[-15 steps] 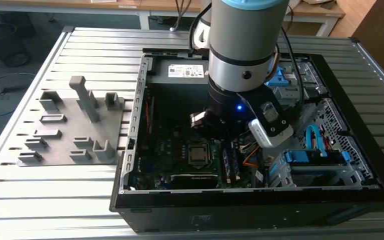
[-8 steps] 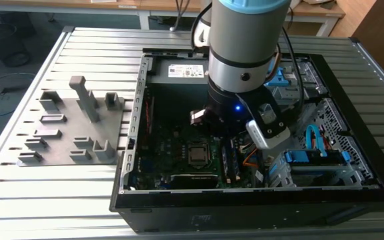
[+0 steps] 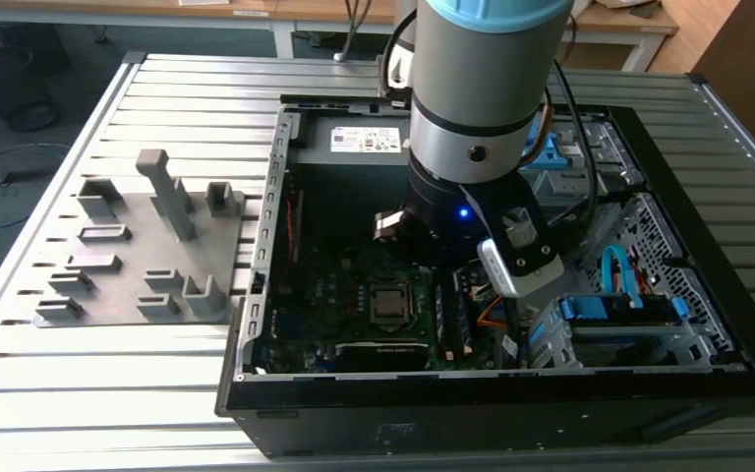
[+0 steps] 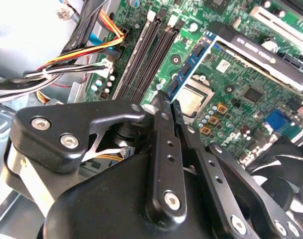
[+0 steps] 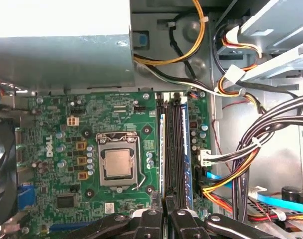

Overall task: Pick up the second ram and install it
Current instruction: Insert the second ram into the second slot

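The hand [image 4: 167,98] is clenched, its two black fingers [image 4: 164,144] drawn close together with the end of a blue ram stick between them. It hangs low over the green motherboard [image 5: 67,109], tips right at one end of the memory slots. The second ram [image 5: 162,149] is held on edge above the board, a thin blue strip whose long axis runs straight away from the fingertips. Another blue stick [image 5: 187,149] lies parallel just beyond, with dark slots between. In the exterior view the arm drops into the open computer case [image 3: 260,295] at frame centre, with a grey fixture tray [image 3: 142,246] at left on the slatted surface [image 3: 154,393]. Writing: white lettering [image 5: 48,146] beside the socket and a white label [image 3: 365,138] further back.
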Available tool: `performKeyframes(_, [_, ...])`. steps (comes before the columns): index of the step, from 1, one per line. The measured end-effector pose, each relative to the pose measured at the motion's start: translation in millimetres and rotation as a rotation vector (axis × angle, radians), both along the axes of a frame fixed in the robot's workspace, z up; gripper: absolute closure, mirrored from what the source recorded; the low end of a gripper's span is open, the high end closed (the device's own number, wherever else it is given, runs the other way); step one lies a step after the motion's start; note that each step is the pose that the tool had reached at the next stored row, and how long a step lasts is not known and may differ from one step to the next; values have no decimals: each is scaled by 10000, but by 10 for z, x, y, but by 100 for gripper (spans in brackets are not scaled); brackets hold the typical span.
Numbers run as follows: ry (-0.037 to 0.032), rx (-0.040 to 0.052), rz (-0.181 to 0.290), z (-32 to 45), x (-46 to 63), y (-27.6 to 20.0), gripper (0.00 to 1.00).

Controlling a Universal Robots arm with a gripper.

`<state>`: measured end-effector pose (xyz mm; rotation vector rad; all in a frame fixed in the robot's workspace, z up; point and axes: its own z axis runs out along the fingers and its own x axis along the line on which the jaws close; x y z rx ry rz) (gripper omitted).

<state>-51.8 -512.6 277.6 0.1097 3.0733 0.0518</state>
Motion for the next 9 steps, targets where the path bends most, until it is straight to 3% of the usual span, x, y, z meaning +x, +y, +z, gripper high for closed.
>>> performKeyframes(5, [-1, 0, 3, -1, -1, 0, 86])
performKeyframes(9, [-2, 15, 366, -1, -1, 1, 86])
